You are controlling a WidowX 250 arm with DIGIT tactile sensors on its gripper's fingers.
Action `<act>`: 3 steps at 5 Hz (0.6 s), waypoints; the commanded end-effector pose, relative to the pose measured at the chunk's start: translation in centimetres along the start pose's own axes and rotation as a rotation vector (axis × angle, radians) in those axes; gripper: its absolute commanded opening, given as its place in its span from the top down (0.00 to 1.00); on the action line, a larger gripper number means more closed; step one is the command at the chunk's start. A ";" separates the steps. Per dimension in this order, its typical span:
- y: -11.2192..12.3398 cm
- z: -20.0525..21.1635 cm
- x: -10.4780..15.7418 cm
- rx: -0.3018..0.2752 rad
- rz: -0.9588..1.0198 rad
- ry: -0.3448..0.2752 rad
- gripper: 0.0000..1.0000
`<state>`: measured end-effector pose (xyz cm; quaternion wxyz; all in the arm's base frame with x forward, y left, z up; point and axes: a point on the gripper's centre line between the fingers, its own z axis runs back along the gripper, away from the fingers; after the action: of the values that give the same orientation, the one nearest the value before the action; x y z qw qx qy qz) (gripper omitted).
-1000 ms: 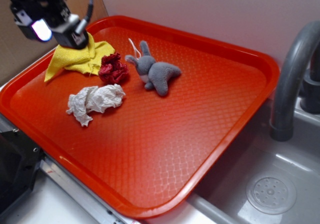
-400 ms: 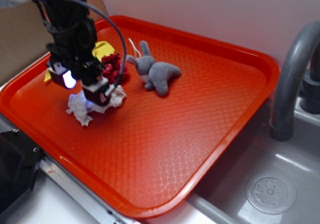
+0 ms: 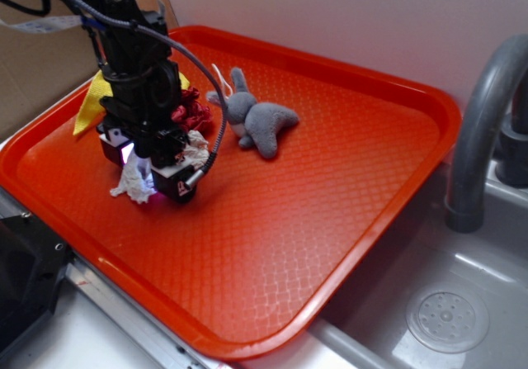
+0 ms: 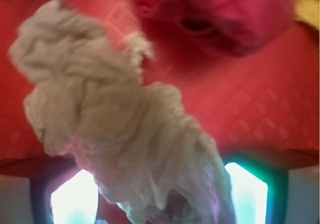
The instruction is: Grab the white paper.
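The white paper (image 3: 129,184) is a wrinkled, elongated wad on the left part of the red tray (image 3: 322,196). My gripper (image 3: 158,184) has come straight down over it and hides most of it in the exterior view. In the wrist view the white paper (image 4: 115,124) fills the middle and runs down between my two lit fingers (image 4: 75,199). The gripper (image 4: 160,201) stands open, one finger on each side of the wad, with the tips close to the tray floor.
A dark red paper wad (image 3: 193,110) lies just behind the gripper, a yellow cloth (image 3: 88,106) behind and to the left, and a grey plush bunny (image 3: 262,123) to the right. A grey faucet (image 3: 483,130) and sink drain (image 3: 447,319) stand right of the tray.
The arm came straight down onto the white paper. The fingers now straddle the wad low at the tray. The paper has not visibly shifted.
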<state>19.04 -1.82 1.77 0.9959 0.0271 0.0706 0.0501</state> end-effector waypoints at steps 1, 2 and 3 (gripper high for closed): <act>0.5 0.7 0.2 0.005 -0.005 -0.032 1.00; 1.1 2.2 0.5 0.030 -0.011 -0.070 1.00; 1.2 7.1 1.1 0.074 -0.061 -0.202 1.00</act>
<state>20.80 -0.54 8.12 0.9973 0.0687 -0.0105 0.0228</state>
